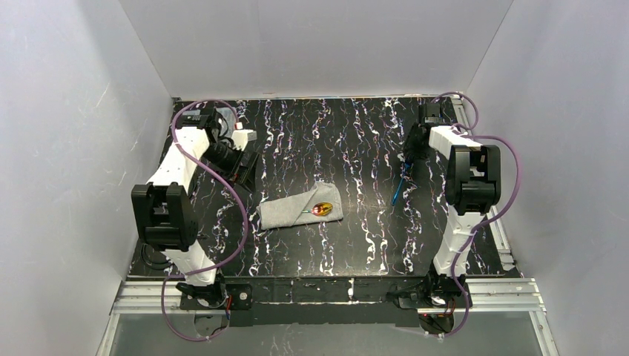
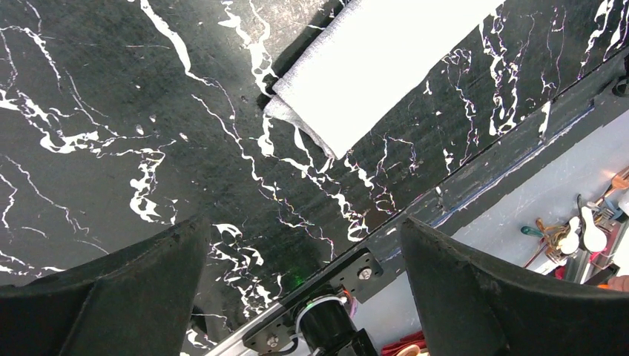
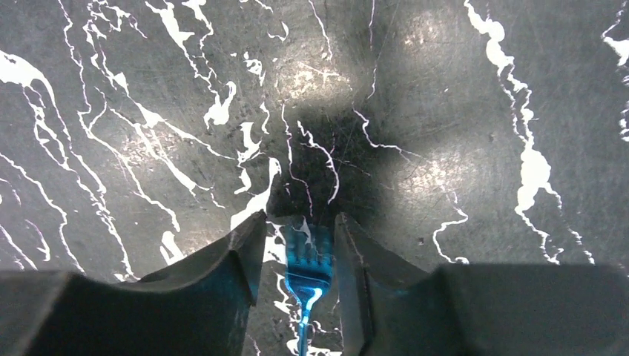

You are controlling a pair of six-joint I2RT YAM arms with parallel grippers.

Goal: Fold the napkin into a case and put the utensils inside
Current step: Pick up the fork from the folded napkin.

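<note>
**Fork not yet secure, with a long carry to the napkin**

The main risk is a poor grip on the fork (image 3: 308, 256). It is slim, shiny metal on a hard, slick surface (image 1: 356, 252). In the right wrist view it sits off-centre between the fingers, nearer the right one. If they close unevenly, they could push the fork sideways or spin it out instead of pinching it. A grip on the head alone would leave the long handle free to swing or slip on the way over.

The second risk is at the napkin (image 1: 300, 208). It lies folded mid-surface, well left of the fork, with the spoon (image 1: 322, 209) showing at its right end. I cannot tell whether the spoon is tucked in or only lying on top. Pushing the fork in could drag the soft cloth, open the fold or knock the spoon out, since nothing is pinning the napkin down.

The right pincer (image 3: 300, 219) is at the far right of the surface, narrowed around the fork's head. A strip of surface shows between the left finger and the tines, with less gap on the right. Whether it is grasping the fork, I cannot tell.

The left pincer (image 2: 303, 222) is released wide and holds nothing. It sits left of the napkin and touches neither cloth nor utensil.
</note>
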